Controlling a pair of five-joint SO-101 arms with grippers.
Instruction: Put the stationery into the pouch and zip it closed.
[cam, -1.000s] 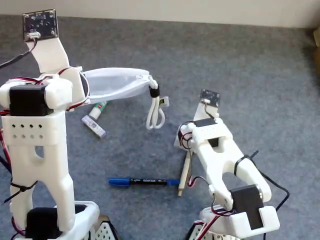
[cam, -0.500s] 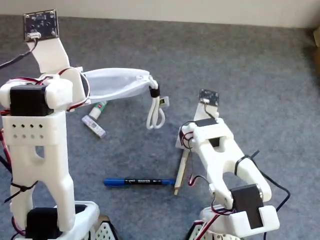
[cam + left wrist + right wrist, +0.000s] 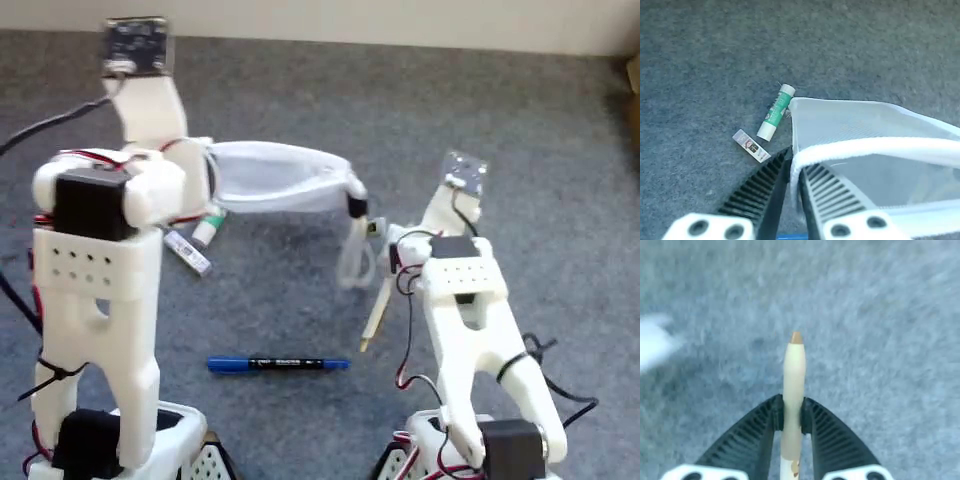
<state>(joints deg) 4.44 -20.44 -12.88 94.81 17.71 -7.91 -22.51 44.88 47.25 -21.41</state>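
Right tool [image 3: 792, 402], with pencil [image 3: 378, 308], farther forward

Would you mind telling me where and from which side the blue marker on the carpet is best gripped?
I would take the blue marker at mid-barrel, coming straight down from above and closing across its length. It lies flat on the carpet, with bare carpet along both long sides, so nothing seems to block that approach.

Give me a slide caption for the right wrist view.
Right gripper shut on a cream pencil, its tip pointing out over the grey carpet.
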